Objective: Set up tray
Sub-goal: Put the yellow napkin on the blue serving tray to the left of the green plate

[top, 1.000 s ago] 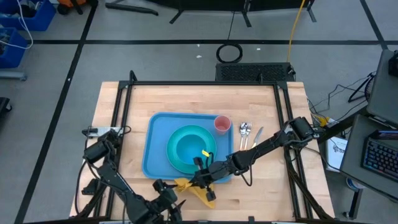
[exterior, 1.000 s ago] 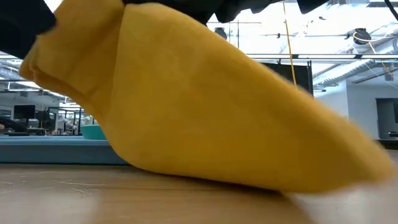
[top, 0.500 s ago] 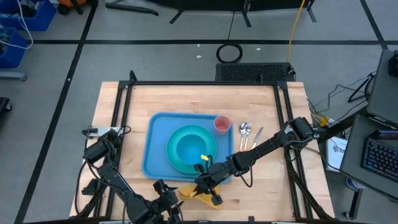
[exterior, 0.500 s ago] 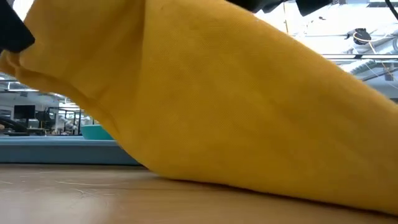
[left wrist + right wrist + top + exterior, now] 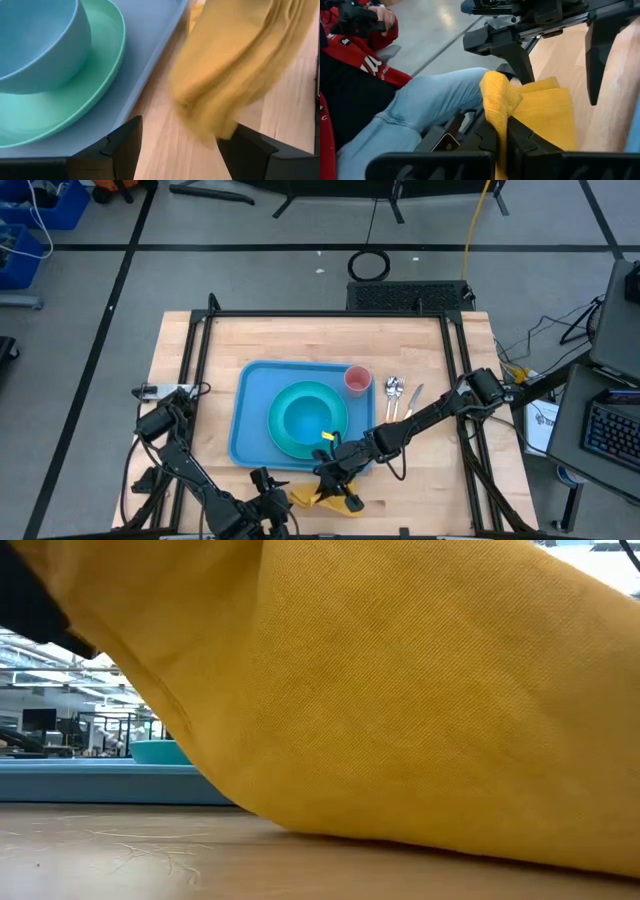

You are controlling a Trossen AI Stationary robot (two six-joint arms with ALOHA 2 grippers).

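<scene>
The light-blue tray (image 5: 250, 415) lies mid-table and carries a teal plate (image 5: 290, 442) with a bowl (image 5: 305, 415) on it. A pink cup (image 5: 358, 380) stands at the tray's far right corner. My right gripper (image 5: 337, 483) is shut on the yellow napkin (image 5: 312, 498) just off the tray's near edge. My left gripper (image 5: 185, 135) is open at the table's near edge. Its fingers (image 5: 125, 147) stand on either side of the napkin's hanging end (image 5: 205, 120). My right gripper pinches a bunched fold of the napkin (image 5: 499, 102) between its two fingers, and the cloth bulges out past the fingertips. It comes slanting down from the table's right. The napkin hangs slack, with its lower part (image 5: 420, 840) on the table. Whether my left gripper touches the napkin, I cannot tell.
A spoon, a fork and a knife (image 5: 415, 394) lie on the wood right of the tray. A seated person in jeans (image 5: 420, 115) and a red sleeve (image 5: 365, 40) is just beyond the table's near edge. Bare wood lies along the near edge, right of the napkin.
My right gripper has swung toward the table's near edge and turned at the wrist, carrying the napkin with it. The napkin, spread in a point toward the right before, is now bunched smaller beneath the gripper and fills more of the low view.
</scene>
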